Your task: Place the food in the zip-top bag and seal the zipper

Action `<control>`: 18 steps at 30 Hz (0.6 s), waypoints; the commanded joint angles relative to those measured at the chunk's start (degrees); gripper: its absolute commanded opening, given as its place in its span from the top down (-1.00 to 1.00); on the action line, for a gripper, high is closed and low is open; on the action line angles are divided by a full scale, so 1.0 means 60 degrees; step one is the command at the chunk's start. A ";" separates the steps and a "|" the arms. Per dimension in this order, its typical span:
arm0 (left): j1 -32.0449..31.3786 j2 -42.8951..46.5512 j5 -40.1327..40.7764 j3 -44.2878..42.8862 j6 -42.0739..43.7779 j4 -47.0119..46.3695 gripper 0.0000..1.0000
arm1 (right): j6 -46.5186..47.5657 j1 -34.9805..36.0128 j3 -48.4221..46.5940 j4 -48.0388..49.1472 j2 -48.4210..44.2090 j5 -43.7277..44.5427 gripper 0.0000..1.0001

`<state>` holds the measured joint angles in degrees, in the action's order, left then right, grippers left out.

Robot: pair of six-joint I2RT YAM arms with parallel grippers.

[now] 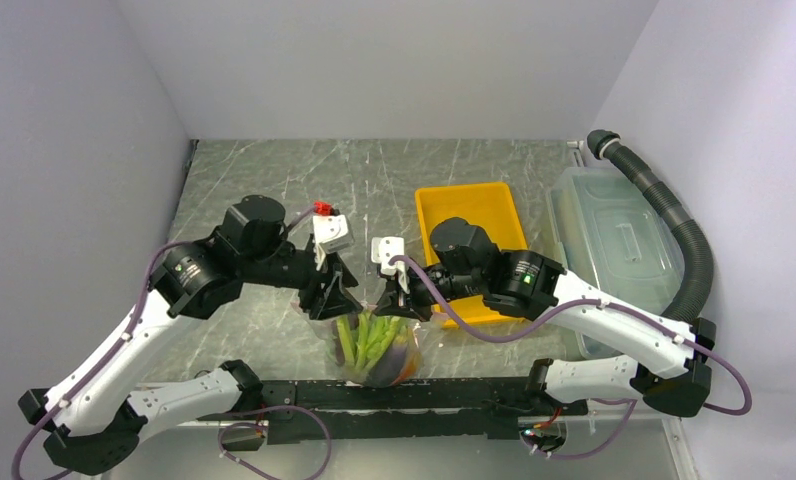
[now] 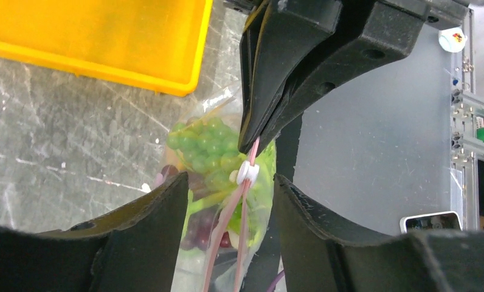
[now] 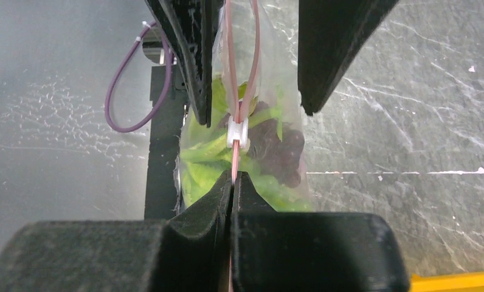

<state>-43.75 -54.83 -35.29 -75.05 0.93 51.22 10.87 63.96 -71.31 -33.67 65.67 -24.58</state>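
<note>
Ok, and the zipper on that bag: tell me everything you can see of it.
The zipper is a thin pink plastic strip along the mouth of the clear bag, and it carries a small white slider. From the slider towards the right gripper the strip runs as one joined line, pinched in that gripper's shut jaws. Past the slider its two tracks spread apart, unsealed, and pass between the open fingers of the left gripper, which is not clamping them.

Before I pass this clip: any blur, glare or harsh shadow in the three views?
Top view: evenly lit, sharp, only soft shadows under the arms. Left wrist: own fingers are soft, the zipper crisp. Right wrist: near fingers blurred, the bag behind them in focus.
</note>
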 commanded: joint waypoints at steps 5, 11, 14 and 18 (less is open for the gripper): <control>-0.0045 -0.0052 -0.1503 0.0393 0.1240 -0.0898 -0.18 | -0.0157 0.0047 -0.0393 0.0689 -0.0062 -0.0331 1.00; -0.0048 0.0063 -0.1865 0.0684 0.1380 -0.1142 -0.08 | -0.0306 0.0047 -0.0344 0.0719 -0.0089 -0.0258 1.00; -0.0042 0.0117 -0.1927 0.0811 0.1434 -0.1281 -0.02 | -0.0386 0.0047 -0.0354 0.0705 -0.0046 -0.0233 1.00; -0.0047 0.0288 -0.2023 0.1097 0.1651 -0.1572 0.09 | -0.0446 0.0047 -0.0336 0.0718 -0.0076 -0.0196 1.00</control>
<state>-43.75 -54.92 -44.49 -69.58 7.29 45.67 9.32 63.96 -71.31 -33.39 65.69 -24.60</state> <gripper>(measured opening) 0.473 0.020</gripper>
